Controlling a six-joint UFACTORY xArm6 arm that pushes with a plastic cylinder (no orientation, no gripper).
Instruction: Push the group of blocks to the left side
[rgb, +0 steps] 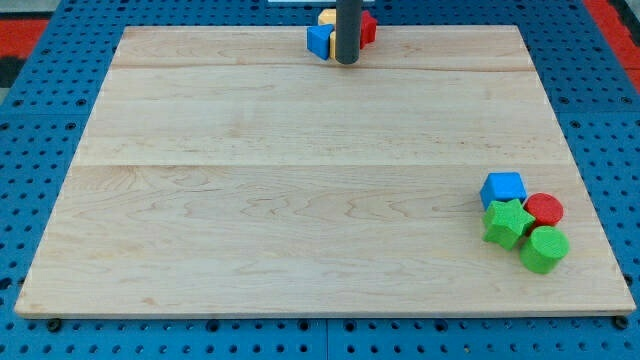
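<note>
Wooden board (300, 180) on blue pegboard (40, 150), seen from the one camera. At the view's top edge: dark rod standing upright, my tip (346, 62) just right of a blue block (319, 40), with a yellow block (327, 17) behind and a red block (368, 27) partly hidden at the rod's right. No fingers on this rig, only the rod. At lower right, well apart: blue cube (502, 188), red cylinder (544, 209), green star (506, 222), green cylinder (544, 249), clustered and touching
</note>
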